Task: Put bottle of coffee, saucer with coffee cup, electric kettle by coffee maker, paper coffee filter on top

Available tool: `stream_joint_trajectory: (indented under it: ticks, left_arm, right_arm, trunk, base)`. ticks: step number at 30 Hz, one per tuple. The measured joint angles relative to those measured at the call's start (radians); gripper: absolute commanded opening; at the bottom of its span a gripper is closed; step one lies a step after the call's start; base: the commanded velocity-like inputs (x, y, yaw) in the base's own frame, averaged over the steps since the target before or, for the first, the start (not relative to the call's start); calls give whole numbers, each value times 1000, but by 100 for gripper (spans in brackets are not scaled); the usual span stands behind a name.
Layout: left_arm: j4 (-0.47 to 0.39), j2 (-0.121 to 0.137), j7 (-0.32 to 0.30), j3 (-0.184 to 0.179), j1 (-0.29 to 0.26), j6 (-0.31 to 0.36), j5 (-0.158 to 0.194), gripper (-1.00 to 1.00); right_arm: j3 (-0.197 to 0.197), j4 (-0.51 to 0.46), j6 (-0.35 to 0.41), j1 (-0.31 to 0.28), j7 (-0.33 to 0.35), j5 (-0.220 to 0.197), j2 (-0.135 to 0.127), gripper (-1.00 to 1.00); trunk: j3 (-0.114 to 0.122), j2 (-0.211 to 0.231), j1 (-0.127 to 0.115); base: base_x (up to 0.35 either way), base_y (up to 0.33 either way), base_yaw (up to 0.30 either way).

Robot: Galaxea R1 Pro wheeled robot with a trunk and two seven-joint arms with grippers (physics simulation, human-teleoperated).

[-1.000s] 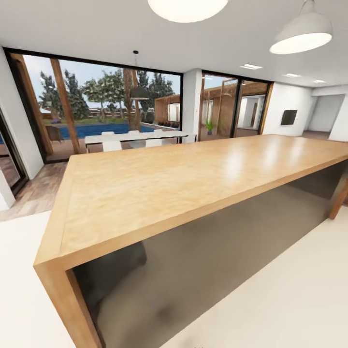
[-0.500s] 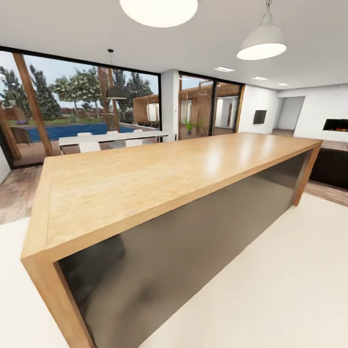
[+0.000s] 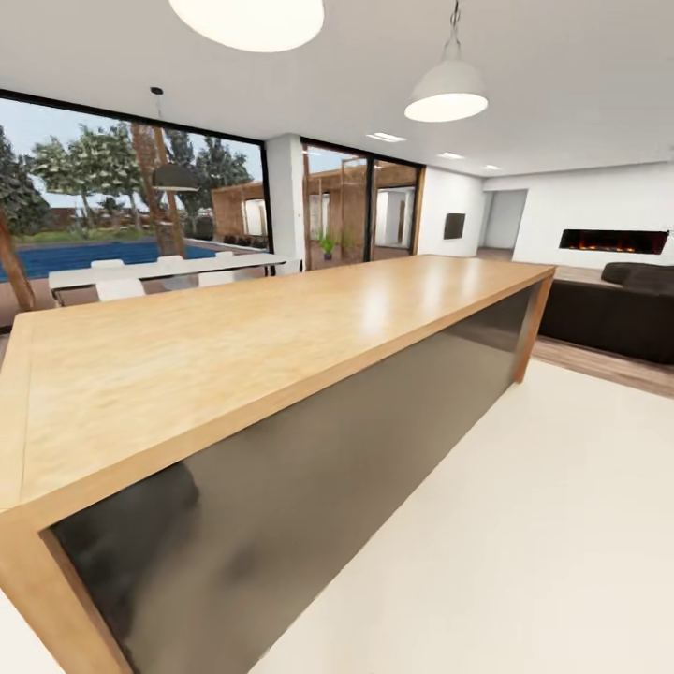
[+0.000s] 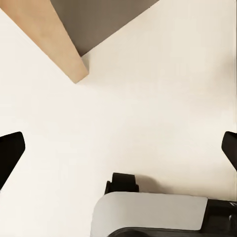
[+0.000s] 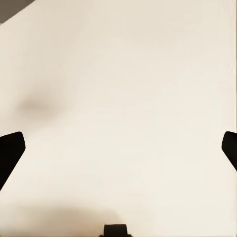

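— While the robot faces the big orange-wood island, what do you make out from where you stand?

— A long bare wooden top with a dark, glossy panel under it, and pale cream floor alongside. Beyond it stands a white dining table with white chairs before tall windows, a blue pool outside. Two white pendant lamps hang overhead. Far to the right there is a dark sofa and a lit fireplace slot in the white wall.

— And the coffee things?

— None of them is anywhere I can see, nor the kitchen countertop; I cannot tell where they are.

— The hands?

— The left gripper hangs over the floor with its two black fingertips spread wide at opposite edges, nothing between them. A wooden leg corner of the island sits on the floor ahead of it, and part of the robot's grey-white base lies below. The right gripper is likewise spread wide and empty above plain cream floor.
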Motion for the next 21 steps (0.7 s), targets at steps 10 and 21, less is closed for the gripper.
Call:
stream_joint_trajectory:
  ticks: [10,21]
  left_arm:
    - [0,-1,0,0,0,0,0,100]
    - [0,1,0,0,0,0,0,100]
  right_arm:
    - [-43,0,0,0,-2,0,-1,100]
    - [-64,2,2,0,1,0,-1,100]
  trunk:
    - [0,0,0]
    - [31,70,-38]
  base:
    - [0,0,-300]
    - [0,0,-300]
